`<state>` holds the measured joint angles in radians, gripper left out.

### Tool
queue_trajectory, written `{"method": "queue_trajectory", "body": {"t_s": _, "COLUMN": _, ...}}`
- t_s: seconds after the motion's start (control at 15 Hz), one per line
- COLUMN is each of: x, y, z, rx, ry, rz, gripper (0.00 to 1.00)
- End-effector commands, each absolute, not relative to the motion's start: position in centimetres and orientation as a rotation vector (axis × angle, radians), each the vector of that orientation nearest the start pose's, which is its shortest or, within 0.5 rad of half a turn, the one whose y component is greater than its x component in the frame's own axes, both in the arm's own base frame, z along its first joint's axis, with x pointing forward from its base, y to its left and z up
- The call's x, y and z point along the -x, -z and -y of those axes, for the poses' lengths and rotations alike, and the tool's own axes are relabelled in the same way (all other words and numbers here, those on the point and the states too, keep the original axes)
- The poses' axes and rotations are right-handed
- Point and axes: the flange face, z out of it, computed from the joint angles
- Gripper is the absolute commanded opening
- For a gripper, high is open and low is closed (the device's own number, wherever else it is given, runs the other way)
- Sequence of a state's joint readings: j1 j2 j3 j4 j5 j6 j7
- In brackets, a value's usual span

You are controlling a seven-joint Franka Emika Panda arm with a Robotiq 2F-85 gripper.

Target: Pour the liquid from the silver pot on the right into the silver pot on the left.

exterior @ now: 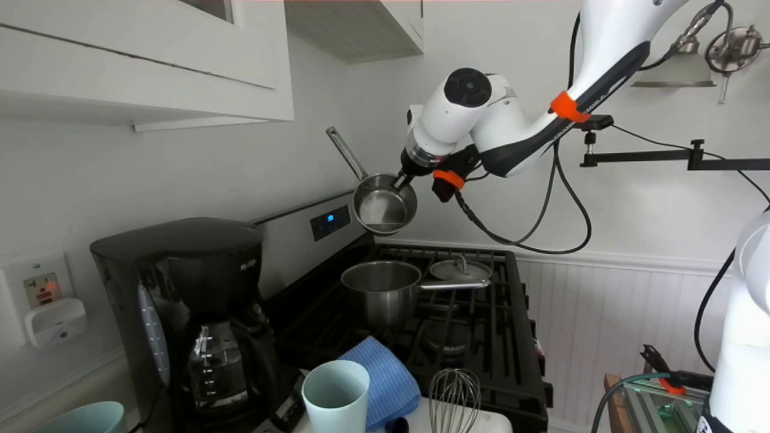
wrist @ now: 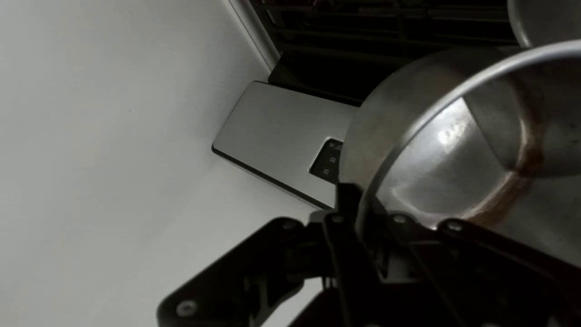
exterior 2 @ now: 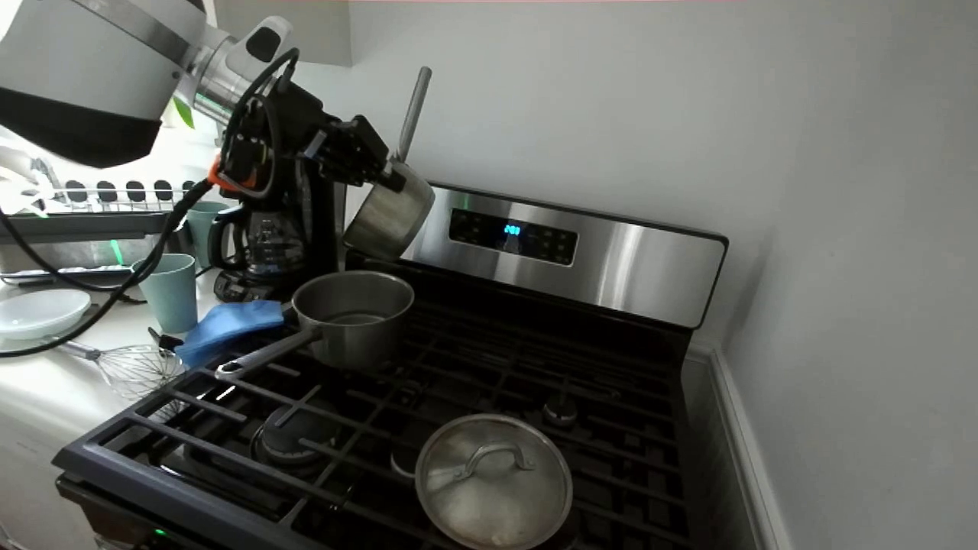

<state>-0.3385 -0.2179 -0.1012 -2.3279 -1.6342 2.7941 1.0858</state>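
Pale wall (exterior 2: 581,99) behind, my fingers (exterior 2: 393,179) are pinching the tilted pot (exterior 2: 390,218) at its rim; I should be tipping gradually, lip centred over the lower pot (exterior 2: 361,344).

a kitchen: a gas stove (exterior 2: 458,359) with a lit display (exterior 2: 513,235) shows in both exterior views, a pot (exterior 2: 355,344) and a lid (exterior 2: 489,493) on its grates (exterior 2: 206,406). cabinets (exterior: 180,90) hang high on the wall (exterior: 198,174), and a coffee maker (exterior: 186,264) stands beside the stove. the counter (exterior 2: 38,393) carries a whisk (exterior: 454,402), cups (exterior: 334,409) and a dish (exterior 2: 42,312), and an outlet (exterior: 43,290) is set in the wall.
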Motion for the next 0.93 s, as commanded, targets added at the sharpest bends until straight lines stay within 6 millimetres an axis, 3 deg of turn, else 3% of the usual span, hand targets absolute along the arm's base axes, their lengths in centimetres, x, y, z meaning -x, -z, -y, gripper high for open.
{"method": "queue_trajectory", "body": {"t_s": 0.0, "x": -45.6, "y": -47.8, "z": 16.2, "rx": -2.142, "ry": -1.059, "rz": 0.103, "gripper": 0.02}}
{"method": "queue_trajectory", "body": {"t_s": 0.87, "x": -44.9, "y": -46.7, "z": 15.5, "rx": -2.034, "ry": -1.218, "rz": 0.057, "gripper": 0.02}}
